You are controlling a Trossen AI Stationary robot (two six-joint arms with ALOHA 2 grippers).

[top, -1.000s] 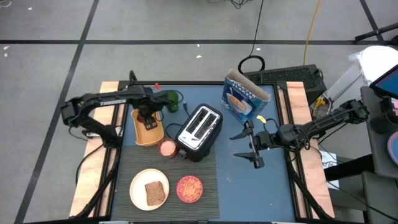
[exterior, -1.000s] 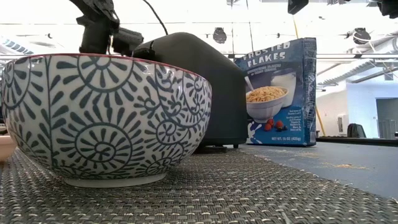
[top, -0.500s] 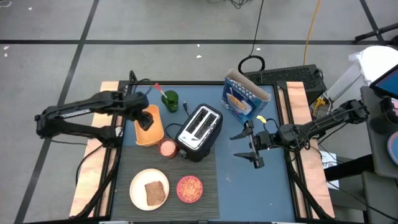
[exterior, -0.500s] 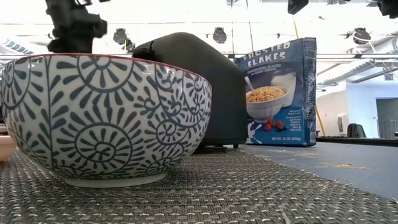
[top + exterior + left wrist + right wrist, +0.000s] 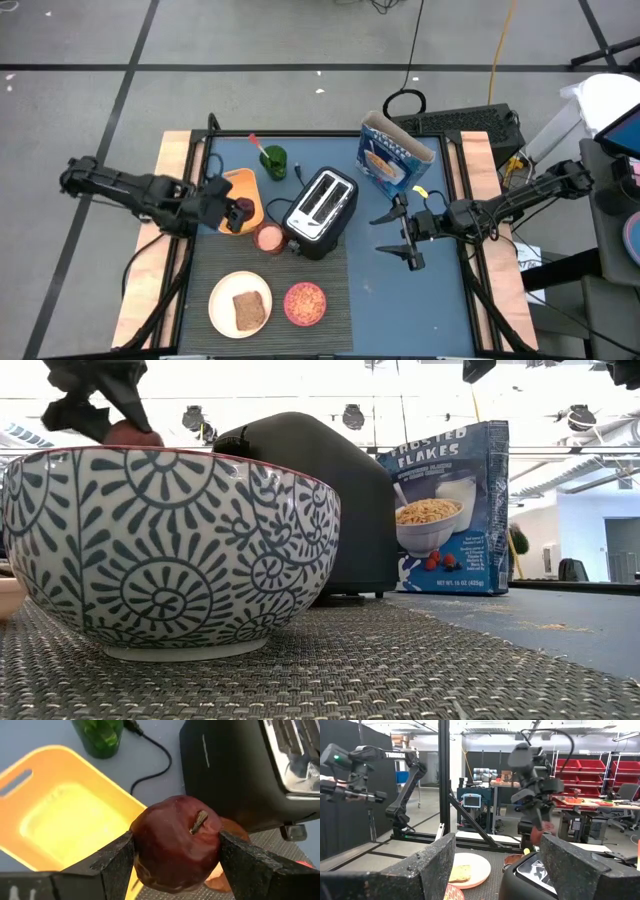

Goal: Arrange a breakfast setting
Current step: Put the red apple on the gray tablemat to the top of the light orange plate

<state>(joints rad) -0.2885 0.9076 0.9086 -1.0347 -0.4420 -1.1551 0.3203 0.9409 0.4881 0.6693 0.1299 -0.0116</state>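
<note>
Black toaster [image 5: 321, 211] crowding the path; cream plate [image 5: 240, 303] with toast, then bowl [image 5: 304, 303], waiting near the front edge. Left gripper [image 5: 175, 851] clamped around an apple [image 5: 176, 843]; right gripper [image 5: 408, 240] idle, gaping empty. Smooth round fruit, likely to slip and roll.

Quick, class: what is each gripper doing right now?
Left gripper: closed on a dark red apple.
Right gripper: open, holding nothing.
</note>
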